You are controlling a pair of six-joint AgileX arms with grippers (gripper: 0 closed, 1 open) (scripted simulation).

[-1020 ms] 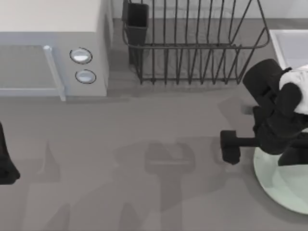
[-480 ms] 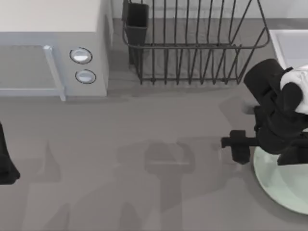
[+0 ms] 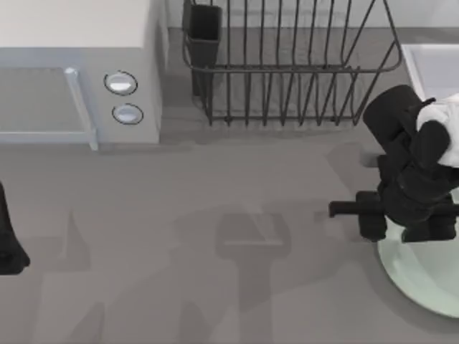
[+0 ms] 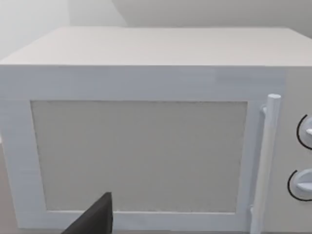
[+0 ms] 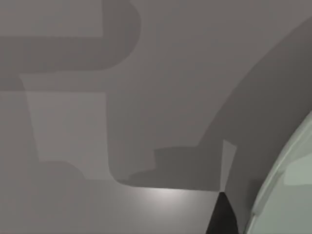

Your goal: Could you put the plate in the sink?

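Right gripper (image 3: 373, 215): black, at the right side of the table, above the left edge of the plate (image 3: 419, 276). How far its fingers stand apart cannot be told, nor whether anything touches the plate; the arm's dark body covers that part from above.

Surface: plain grey table (image 3: 237, 287), crossed by soft arm shadows near its middle.

Furnishings, far side: white microwave (image 3: 79, 72) at the left, door closed, upright bar handle and two round dials; black wire dish rack (image 3: 287, 72) in the middle with a dark cup-like holder at its left corner; sink (image 3: 430, 68), pale and rimmed, at the far right corner, cut off by the frame edge and partly covered by the right arm.

Plate: pale mint green, glossy, lying flat on the table at the right, near side, close to the sink; the frame edge cuts off part of it. Right wrist view shows its curved rim (image 5: 287, 180) against the grey surface, with a dark fingertip just beside it.

Left gripper (image 3: 8, 244): parked at the left edge of the table, facing the microwave door (image 4: 141, 156); finger spread cannot be told.
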